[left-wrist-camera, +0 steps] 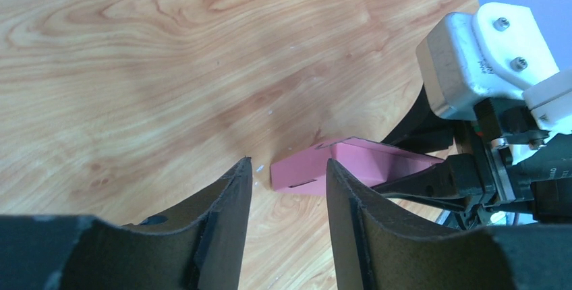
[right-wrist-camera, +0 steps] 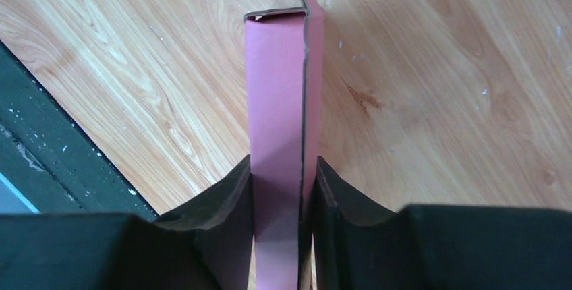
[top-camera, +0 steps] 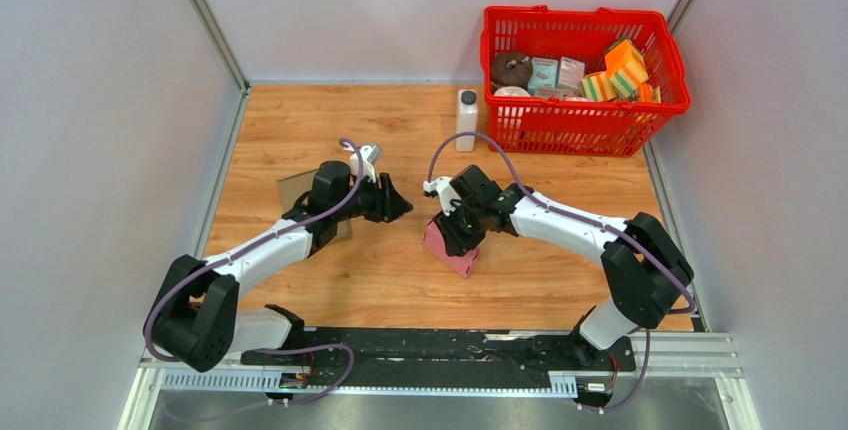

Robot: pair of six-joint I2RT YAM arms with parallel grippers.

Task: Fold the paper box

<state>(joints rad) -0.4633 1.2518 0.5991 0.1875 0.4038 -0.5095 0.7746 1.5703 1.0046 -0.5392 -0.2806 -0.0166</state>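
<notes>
While your right gripper [right-wrist-camera: 283, 192] pinches the pink box [right-wrist-camera: 280, 88] between both fingers, the box sits low near the middle of the table [top-camera: 300, 120], still box-shaped. Can't tell if it's actually touching the wood. Your left gripper [left-wrist-camera: 289, 165] is open and empty, pointed at the box's end, just beside it.

The right gripper [top-camera: 466, 240] hides the upper part of the pink box [top-camera: 450, 253].
</notes>
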